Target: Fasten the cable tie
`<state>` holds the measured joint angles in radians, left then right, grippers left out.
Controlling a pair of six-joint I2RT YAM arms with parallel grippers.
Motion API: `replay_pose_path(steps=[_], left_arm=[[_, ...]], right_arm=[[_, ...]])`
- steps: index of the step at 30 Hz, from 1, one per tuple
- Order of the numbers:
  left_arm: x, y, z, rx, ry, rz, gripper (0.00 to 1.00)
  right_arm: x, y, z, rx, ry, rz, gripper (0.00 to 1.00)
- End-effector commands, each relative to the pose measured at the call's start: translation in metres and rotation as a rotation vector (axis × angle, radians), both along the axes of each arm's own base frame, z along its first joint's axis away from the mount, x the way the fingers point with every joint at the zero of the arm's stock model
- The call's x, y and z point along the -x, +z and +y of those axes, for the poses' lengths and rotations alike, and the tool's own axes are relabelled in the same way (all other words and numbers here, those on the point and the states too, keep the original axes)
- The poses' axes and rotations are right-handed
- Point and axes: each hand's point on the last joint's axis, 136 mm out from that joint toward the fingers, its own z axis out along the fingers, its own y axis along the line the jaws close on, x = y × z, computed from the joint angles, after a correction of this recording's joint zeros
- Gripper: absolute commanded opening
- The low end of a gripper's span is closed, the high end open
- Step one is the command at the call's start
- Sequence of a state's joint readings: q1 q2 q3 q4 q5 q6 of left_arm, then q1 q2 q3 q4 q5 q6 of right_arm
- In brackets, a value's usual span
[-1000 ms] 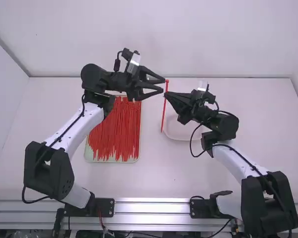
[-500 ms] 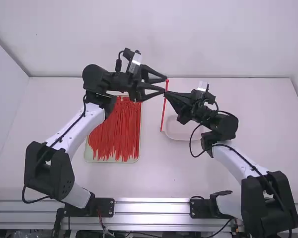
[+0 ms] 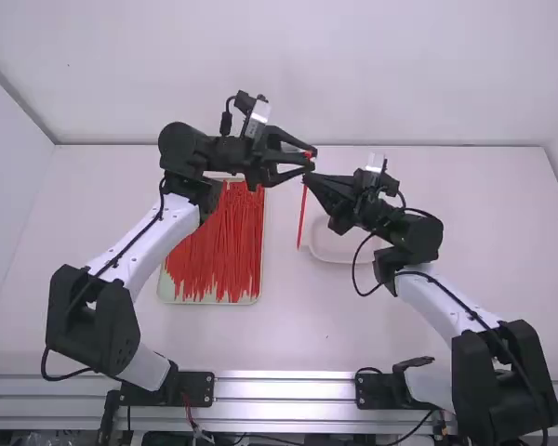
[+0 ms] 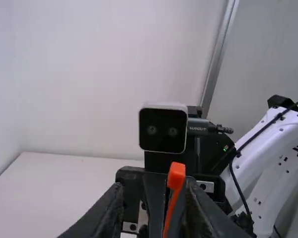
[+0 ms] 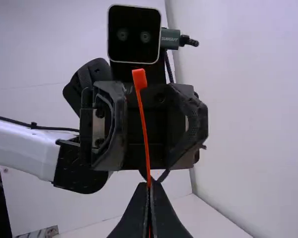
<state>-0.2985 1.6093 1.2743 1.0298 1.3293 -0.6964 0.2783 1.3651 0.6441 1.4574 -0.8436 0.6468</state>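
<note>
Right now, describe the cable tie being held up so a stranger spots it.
On the white table, look right of the tray heaped with red ties. One red cable tie hangs nearly upright, pinched by the right claw; the others lie flat.

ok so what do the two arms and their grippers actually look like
Both the left arm and right arm have white links, bulky black joints and thin black cables alongside. The left gripper and right gripper are black, each with two tapering fingers. Each wrist carries a boxy camera, pale frame around a dark face.
</note>
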Motion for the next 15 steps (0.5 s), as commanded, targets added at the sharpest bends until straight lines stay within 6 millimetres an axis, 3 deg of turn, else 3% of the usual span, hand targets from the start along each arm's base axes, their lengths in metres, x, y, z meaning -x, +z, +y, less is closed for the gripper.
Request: replay_pose_path(steps=[1,5,11,15], left_arm=[[0.0021,0.0110,-0.0015,0.015,0.002,-0.028,0.32],[0.0015,0.0110,-0.0009,0.015,0.003,-0.027,0.31],[0.0029,0.0111,-0.0024,0.016,-0.001,-0.028,0.18],[0.0022,0.0114,-0.0023,0.018,0.002,-0.027,0.15]], right_arm=[[-0.0009,0.0123,-0.0010,-0.014,-0.007,-0.033,0.00],[-0.0028,0.0124,-0.0037,-0.015,-0.015,-0.031,0.00],[-0.0027,0.0124,-0.0036,-0.015,-0.015,-0.031,0.00],[-0.0024,0.0123,-0.0032,-0.015,-0.013,-0.031,0.00]])
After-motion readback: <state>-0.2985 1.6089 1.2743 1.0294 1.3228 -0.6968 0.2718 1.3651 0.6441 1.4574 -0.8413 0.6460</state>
